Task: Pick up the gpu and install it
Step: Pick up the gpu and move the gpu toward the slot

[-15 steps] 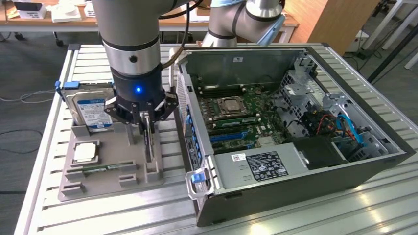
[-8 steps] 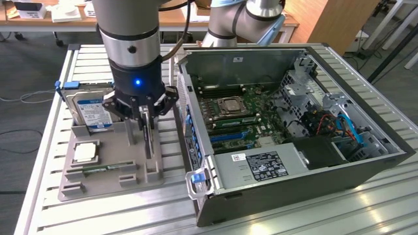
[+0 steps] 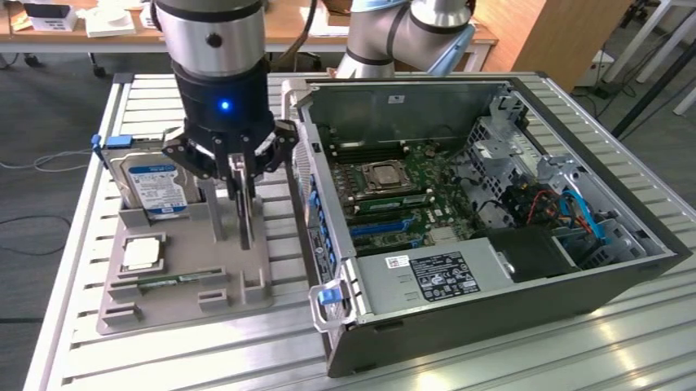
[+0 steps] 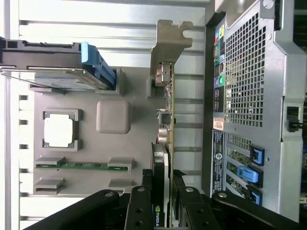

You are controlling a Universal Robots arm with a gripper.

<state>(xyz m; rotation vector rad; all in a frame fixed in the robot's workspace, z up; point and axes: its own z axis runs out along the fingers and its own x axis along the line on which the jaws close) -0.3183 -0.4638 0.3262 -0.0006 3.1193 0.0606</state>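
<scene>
The gpu (image 3: 246, 218) hangs on edge in my gripper above the grey holder tray (image 3: 185, 305), left of the open computer case (image 3: 609, 277) in the exterior view. My gripper (image 3: 241, 191) points straight down, shut on the card with one finger against each face. In the wrist view the gpu (image 4: 169, 98) shows edge-on, its metal bracket (image 4: 165, 45) at the far end, and my gripper (image 4: 162, 194) clamps the black part. The card's lower edge looks clear of the tray's posts.
On the tray are a silver hard drive (image 3: 158, 189), a processor chip (image 3: 143, 254) and a green memory stick (image 3: 163, 282). The motherboard's blue expansion slots (image 3: 381, 230) lie inside the case. The case's rear panel (image 4: 244, 86) runs close beside the card. Slatted metal table (image 3: 218, 358) underneath.
</scene>
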